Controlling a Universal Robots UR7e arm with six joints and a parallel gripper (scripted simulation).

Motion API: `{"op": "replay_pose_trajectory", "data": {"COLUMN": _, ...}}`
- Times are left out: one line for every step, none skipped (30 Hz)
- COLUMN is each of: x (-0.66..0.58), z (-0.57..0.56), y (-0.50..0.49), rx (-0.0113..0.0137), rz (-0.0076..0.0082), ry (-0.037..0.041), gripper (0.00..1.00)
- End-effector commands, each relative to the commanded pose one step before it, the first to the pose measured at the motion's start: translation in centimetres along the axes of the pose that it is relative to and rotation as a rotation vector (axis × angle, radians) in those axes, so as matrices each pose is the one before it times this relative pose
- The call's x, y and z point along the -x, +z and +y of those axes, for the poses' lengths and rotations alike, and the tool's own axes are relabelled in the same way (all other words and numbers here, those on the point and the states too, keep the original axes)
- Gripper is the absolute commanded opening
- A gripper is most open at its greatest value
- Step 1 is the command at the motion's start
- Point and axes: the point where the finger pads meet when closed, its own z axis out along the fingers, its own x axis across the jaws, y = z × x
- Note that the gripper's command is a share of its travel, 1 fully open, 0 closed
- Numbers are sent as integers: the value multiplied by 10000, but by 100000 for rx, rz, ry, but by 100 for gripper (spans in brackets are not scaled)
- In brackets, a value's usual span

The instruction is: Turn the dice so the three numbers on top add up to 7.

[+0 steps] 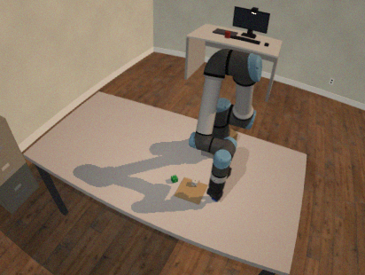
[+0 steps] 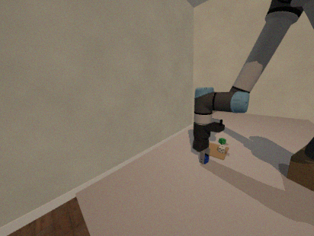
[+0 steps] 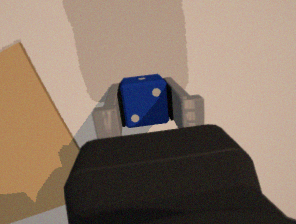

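My gripper (image 3: 142,94) points straight down just off the mat's right edge and is shut on the blue die (image 3: 144,100). The die sits tilted between the fingers, with one- and two-pip faces showing. It also shows in the top and exterior views (image 1: 215,199) (image 2: 206,159), at or just above the table; I cannot tell which. The tan mat (image 1: 190,190) (image 2: 216,151) (image 3: 30,125) lies flat on the table. A white die (image 1: 194,182) (image 2: 221,148) rests on the mat. A green die (image 1: 174,178) (image 2: 222,141) lies on the table just off the mat's far-left side.
The arm's brown base block (image 2: 302,167) stands on the table behind the mat. The table's front edge is close below the mat in the top view. A desk with a monitor (image 1: 251,19) and a filing cabinet (image 1: 11,177) stand off the table.
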Motion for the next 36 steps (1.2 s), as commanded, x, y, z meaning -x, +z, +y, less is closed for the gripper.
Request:
{"op": "replay_pose_trajectory", "data": {"x": -153, "z": 426, "y": -382, "rx": 135, "rz": 47, "ry": 1, "gripper": 57}}
{"op": "replay_pose_trajectory", "data": {"x": 0, "z": 0, "y": 0, "rx": 0, "rz": 0, "ry": 0, "gripper": 57}}
{"op": "replay_pose_trajectory", "data": {"x": 0, "z": 0, "y": 0, "rx": 0, "rz": 0, "ry": 0, "gripper": 57}}
{"op": "replay_pose_trajectory", "data": {"x": 0, "z": 0, "y": 0, "rx": 0, "rz": 0, "ry": 0, "gripper": 57}}
{"op": "replay_pose_trajectory", "data": {"x": 0, "z": 0, "y": 0, "rx": 0, "rz": 0, "ry": 0, "gripper": 57}}
{"op": "replay_pose_trajectory", "data": {"x": 0, "z": 0, "y": 0, "rx": 0, "rz": 0, "ry": 0, "gripper": 57}}
{"op": "replay_pose_trajectory", "data": {"x": 0, "z": 0, "y": 0, "rx": 0, "rz": 0, "ry": 0, "gripper": 57}}
{"op": "replay_pose_trajectory", "data": {"x": 0, "z": 0, "y": 0, "rx": 0, "rz": 0, "ry": 0, "gripper": 57}}
{"op": "replay_pose_trajectory", "data": {"x": 0, "z": 0, "y": 0, "rx": 0, "rz": 0, "ry": 0, "gripper": 57}}
{"op": "replay_pose_trajectory", "data": {"x": 0, "z": 0, "y": 0, "rx": 0, "rz": 0, "ry": 0, "gripper": 57}}
{"op": "replay_pose_trajectory", "data": {"x": 0, "z": 0, "y": 0, "rx": 0, "rz": 0, "ry": 0, "gripper": 57}}
{"op": "replay_pose_trajectory", "data": {"x": 0, "z": 0, "y": 0, "rx": 0, "rz": 0, "ry": 0, "gripper": 57}}
{"op": "replay_pose_trajectory", "data": {"x": 0, "z": 0, "y": 0, "rx": 0, "rz": 0, "ry": 0, "gripper": 57}}
{"op": "replay_pose_trajectory", "data": {"x": 0, "z": 0, "y": 0, "rx": 0, "rz": 0, "ry": 0, "gripper": 57}}
{"op": "replay_pose_trajectory", "data": {"x": 0, "z": 0, "y": 0, "rx": 0, "rz": 0, "ry": 0, "gripper": 57}}
{"op": "replay_pose_trajectory", "data": {"x": 0, "z": 0, "y": 0, "rx": 0, "rz": 0, "ry": 0, "gripper": 57}}
{"op": "replay_pose_trajectory", "data": {"x": 0, "z": 0, "y": 0, "rx": 0, "rz": 0, "ry": 0, "gripper": 57}}
{"op": "replay_pose_trajectory", "data": {"x": 0, "z": 0, "y": 0, "rx": 0, "rz": 0, "ry": 0, "gripper": 57}}
{"op": "replay_pose_trajectory", "data": {"x": 0, "z": 0, "y": 0, "rx": 0, "rz": 0, "ry": 0, "gripper": 57}}
{"op": "replay_pose_trajectory", "data": {"x": 0, "z": 0, "y": 0, "rx": 0, "rz": 0, "ry": 0, "gripper": 57}}
{"op": "replay_pose_trajectory", "data": {"x": 0, "z": 0, "y": 0, "rx": 0, "rz": 0, "ry": 0, "gripper": 57}}
{"op": "replay_pose_trajectory", "data": {"x": 0, "z": 0, "y": 0, "rx": 0, "rz": 0, "ry": 0, "gripper": 57}}
{"op": "replay_pose_trajectory", "data": {"x": 0, "z": 0, "y": 0, "rx": 0, "rz": 0, "ry": 0, "gripper": 57}}
{"op": "replay_pose_trajectory", "data": {"x": 0, "z": 0, "y": 0, "rx": 0, "rz": 0, "ry": 0, "gripper": 57}}
{"op": "replay_pose_trajectory", "data": {"x": 0, "z": 0, "y": 0, "rx": 0, "rz": 0, "ry": 0, "gripper": 57}}
{"op": "replay_pose_trajectory", "data": {"x": 0, "z": 0, "y": -22, "rx": 0, "rz": 0, "ry": 0, "gripper": 57}}
{"op": "replay_pose_trajectory", "data": {"x": 0, "z": 1, "y": -145, "rx": 0, "rz": 0, "ry": 0, "gripper": 57}}
{"op": "replay_pose_trajectory", "data": {"x": -1, "z": 2, "y": -370, "rx": 0, "rz": 0, "ry": 0, "gripper": 57}}
{"op": "replay_pose_trajectory", "data": {"x": -1, "z": 3, "y": -677, "rx": 0, "rz": 0, "ry": 0, "gripper": 57}}
{"op": "replay_pose_trajectory", "data": {"x": -1, "z": 2, "y": -1045, "rx": 0, "rz": 0, "ry": 0, "gripper": 57}}
{"op": "replay_pose_trajectory", "data": {"x": 1, "z": -2, "y": -1457, "rx": 0, "rz": 0, "ry": 0, "gripper": 57}}
{"op": "replay_pose_trajectory", "data": {"x": 1, "z": -3, "y": -1898, "rx": 0, "rz": 0, "ry": 0, "gripper": 57}}
{"op": "replay_pose_trajectory", "data": {"x": -1, "z": 5, "y": -2359, "rx": 0, "rz": 0, "ry": 0, "gripper": 57}}
{"op": "replay_pose_trajectory", "data": {"x": 1, "z": -4, "y": -2813, "rx": 0, "rz": 0, "ry": 0, "gripper": 57}}
{"op": "replay_pose_trajectory", "data": {"x": 0, "z": 1, "y": -3264, "rx": 0, "rz": 0, "ry": 0, "gripper": 57}}
{"op": "replay_pose_trajectory", "data": {"x": -1, "z": 4, "y": -3693, "rx": 0, "rz": 0, "ry": 0, "gripper": 57}}
